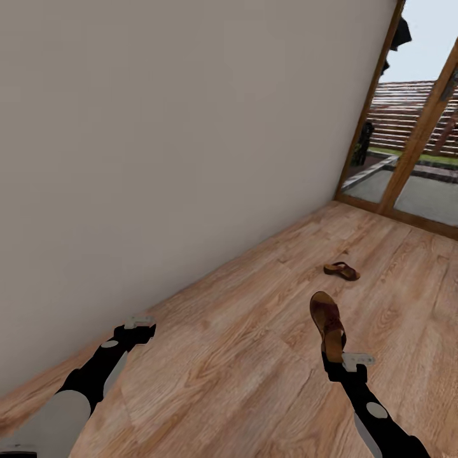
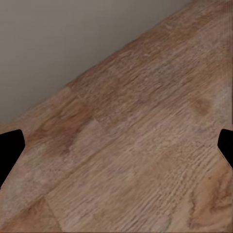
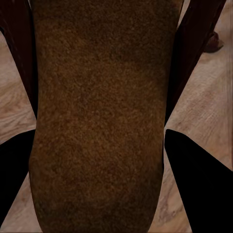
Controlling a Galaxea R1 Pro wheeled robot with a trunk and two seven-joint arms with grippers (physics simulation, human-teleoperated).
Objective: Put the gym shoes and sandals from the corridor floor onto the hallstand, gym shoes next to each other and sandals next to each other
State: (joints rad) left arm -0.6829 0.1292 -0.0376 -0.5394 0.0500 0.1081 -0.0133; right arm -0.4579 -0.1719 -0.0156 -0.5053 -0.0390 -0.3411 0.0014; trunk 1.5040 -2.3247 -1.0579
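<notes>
In the head view the right gripper (image 1: 336, 355) was clamped on one sandal (image 1: 327, 324), which stood up and away from the fingers above the corridor floor (image 1: 254, 331), its brown footbed facing the camera and its strap near the fingers. The second sandal (image 1: 341, 270) lay flat on the planks farther ahead, well apart from the held one, toward a wood-framed glass door (image 1: 407, 152) at the corridor's end. A plain beige wall (image 1: 178, 127) ran along the robot's left side.

The right wrist view gave what the head view could not: the held sandal's footbed (image 3: 99, 116) up close, its fuzzy brown surface running between the two dark fingers (image 3: 199, 189), which pressed against its edges. A small part of the other sandal (image 3: 213, 42) showed on the floor beyond.

The left gripper (image 1: 141, 326) hung over the floor near the wall. In the left wrist view its fingers (image 2: 9, 148) stood wide apart at the picture's edges, with wood grain (image 2: 145, 145) and the wall's base (image 2: 73, 43) between them.
</notes>
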